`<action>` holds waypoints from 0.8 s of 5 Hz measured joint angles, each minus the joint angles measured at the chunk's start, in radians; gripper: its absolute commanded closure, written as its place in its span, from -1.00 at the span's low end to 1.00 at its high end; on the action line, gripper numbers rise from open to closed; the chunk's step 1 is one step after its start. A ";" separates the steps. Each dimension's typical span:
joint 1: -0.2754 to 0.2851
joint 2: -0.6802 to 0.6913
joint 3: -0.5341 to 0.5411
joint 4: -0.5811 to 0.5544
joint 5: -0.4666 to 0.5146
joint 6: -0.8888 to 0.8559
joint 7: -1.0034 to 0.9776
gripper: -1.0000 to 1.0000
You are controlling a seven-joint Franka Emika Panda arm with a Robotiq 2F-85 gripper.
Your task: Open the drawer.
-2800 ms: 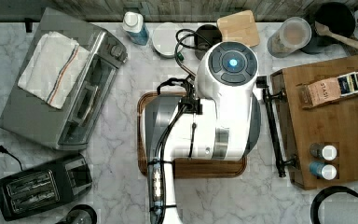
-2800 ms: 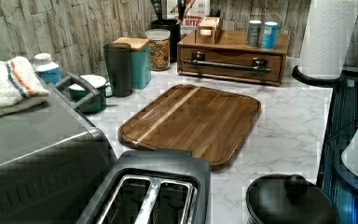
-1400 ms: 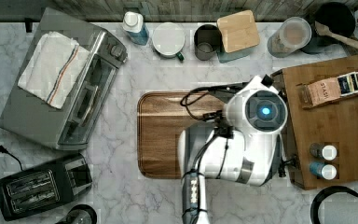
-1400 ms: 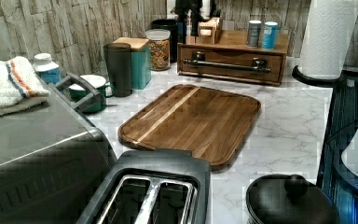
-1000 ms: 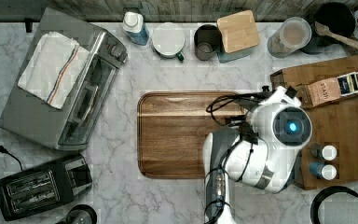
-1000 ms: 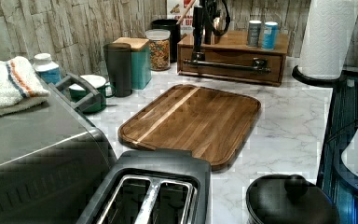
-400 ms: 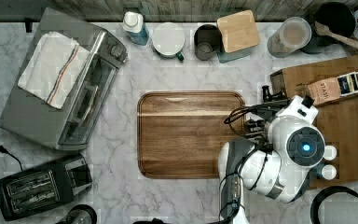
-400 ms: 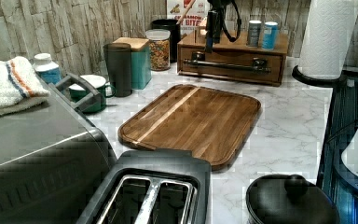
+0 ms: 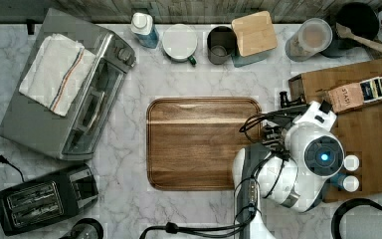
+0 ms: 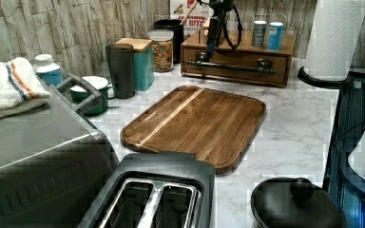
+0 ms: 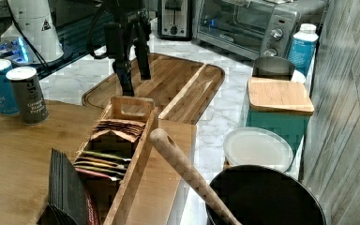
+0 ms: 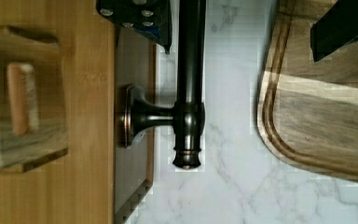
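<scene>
the pincer (image 10: 212, 47) hangs just above the drawer (image 10: 235, 64) of the wooden cabinet (image 9: 373, 144), near one end of its black bar handle (image 12: 189, 84). its fingers (image 12: 137, 16) stand wide apart, one on each side of the bar, gripping nothing. the drawer looks shut. the wooden tray (image 9: 204, 144) lies just behind the pincer on the marble counter (image 9: 129, 199).

A wooden tray (image 9: 201, 142) lies mid-counter, a toaster oven (image 9: 74, 94) with a folded towel (image 9: 52, 72) on it at the top view's left, a black toaster (image 9: 42, 199) below them.
</scene>
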 measured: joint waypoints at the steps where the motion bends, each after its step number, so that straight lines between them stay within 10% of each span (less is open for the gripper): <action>1: -0.005 0.028 -0.001 0.000 0.000 0.007 0.000 -1.00; 4: -0.020 0.095 -0.007 0.000 0.001 0.051 0.000 -1.00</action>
